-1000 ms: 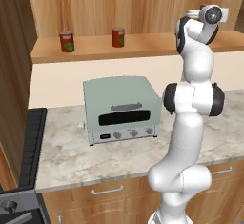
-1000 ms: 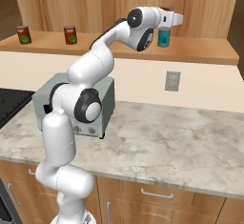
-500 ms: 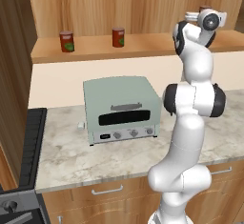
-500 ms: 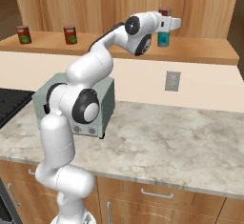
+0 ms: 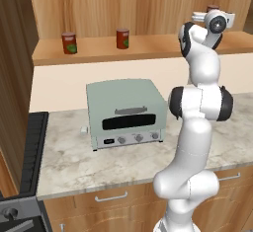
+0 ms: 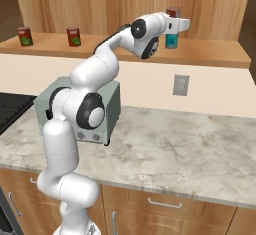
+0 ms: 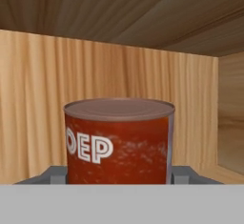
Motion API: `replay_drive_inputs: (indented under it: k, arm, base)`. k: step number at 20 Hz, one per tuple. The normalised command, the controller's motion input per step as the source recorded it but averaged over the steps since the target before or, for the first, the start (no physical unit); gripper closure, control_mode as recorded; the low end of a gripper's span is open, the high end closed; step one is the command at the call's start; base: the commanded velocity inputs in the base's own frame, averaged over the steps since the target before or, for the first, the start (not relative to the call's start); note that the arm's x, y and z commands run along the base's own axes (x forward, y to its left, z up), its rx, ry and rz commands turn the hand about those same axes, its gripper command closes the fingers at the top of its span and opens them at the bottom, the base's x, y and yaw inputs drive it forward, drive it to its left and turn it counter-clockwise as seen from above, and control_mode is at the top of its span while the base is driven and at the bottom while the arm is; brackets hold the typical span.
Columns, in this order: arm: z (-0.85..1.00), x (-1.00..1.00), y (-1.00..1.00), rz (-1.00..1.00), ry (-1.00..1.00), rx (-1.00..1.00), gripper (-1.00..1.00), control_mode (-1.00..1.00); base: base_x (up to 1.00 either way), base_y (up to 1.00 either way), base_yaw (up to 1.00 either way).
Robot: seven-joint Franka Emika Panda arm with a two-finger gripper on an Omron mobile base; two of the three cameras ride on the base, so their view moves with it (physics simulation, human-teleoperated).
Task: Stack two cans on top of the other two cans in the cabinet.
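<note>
Gripper (image 6: pixel 176 25) is up at the cabinet (image 6: pixel 210 54) shelf, jaws closed on a red can (image 7: pixel 119 141) that sits directly above the teal can (image 6: pixel 172 41); contact unclear. Two more red cans (image 5: pixel 69 43) (image 5: pixel 122 38) stand apart at the shelf's left end, above the toaster oven (image 5: pixel 126 112).

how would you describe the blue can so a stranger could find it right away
Find the wooden cabinet shelf above the counter and follow it to the right, above the wall outlet. The blue can stands there beneath a red can at the gripper; every other can is red.
</note>
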Motion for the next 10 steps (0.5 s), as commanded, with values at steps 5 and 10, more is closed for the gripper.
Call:
replay_drive_inputs:
  k: [5,10]
  arm:
    - [-0.04,0.0,0.0,-0.03,0.0,0.0,1.0,-1.0]
    - [-0.06,0.0,0.0,-0.01,0.0,0.0,1.0,-1.0]
  base:
    - [0.0,0.0,0.0]
    - [0.0,0.0,0.0]
